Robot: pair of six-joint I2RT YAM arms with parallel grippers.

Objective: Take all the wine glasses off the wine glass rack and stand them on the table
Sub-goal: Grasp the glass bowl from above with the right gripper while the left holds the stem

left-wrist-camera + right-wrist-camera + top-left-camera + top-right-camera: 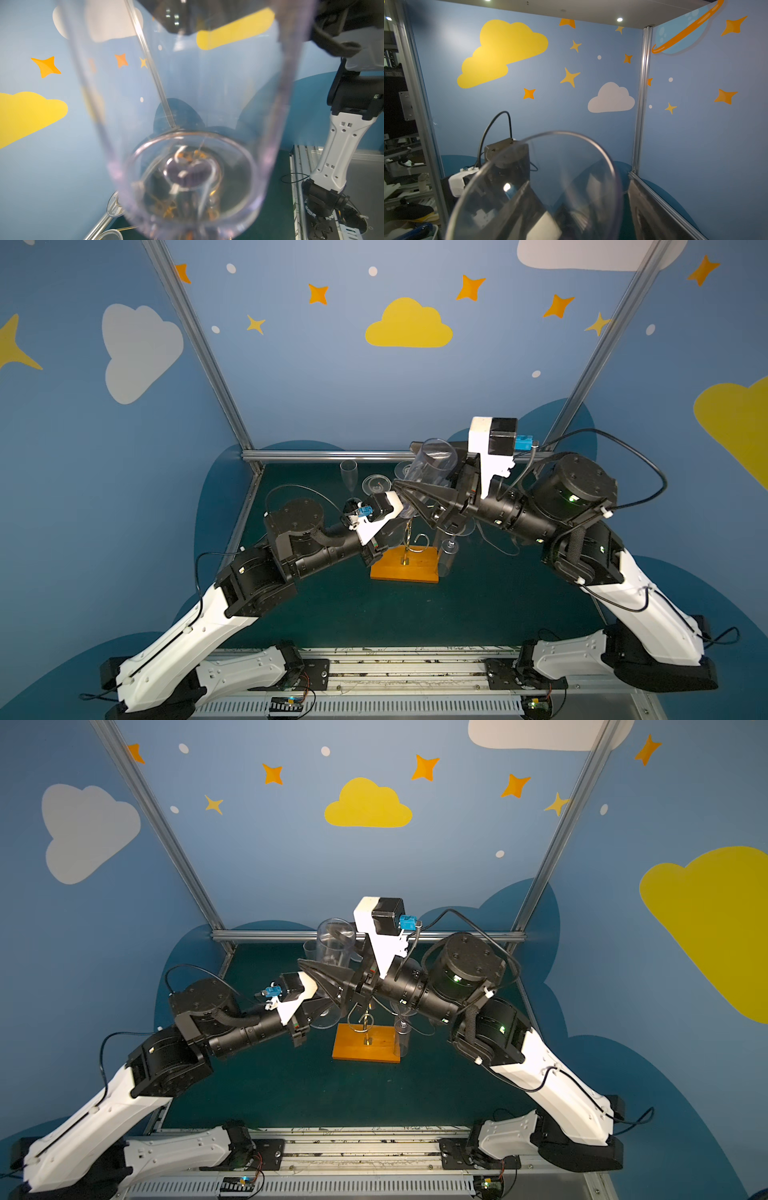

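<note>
Top views: rack stands nearest on the table, a spare glass hanging off it. Above, the glass is clear of the wire, rim up. Left gripper pinched tight, probably on its stem; contact hidden. Right gripper straddles the bowl, jaws apart, set for a handover, I'd judge. Flute stands behind.

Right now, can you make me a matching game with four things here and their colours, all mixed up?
Things:
1 wine glass
2 rack base
3 middle wall cloud
4 table

Colours:
A yellow
B dark teal
C see-through
D orange-brown

Pairs: 1-C, 2-D, 3-A, 4-B.
</note>
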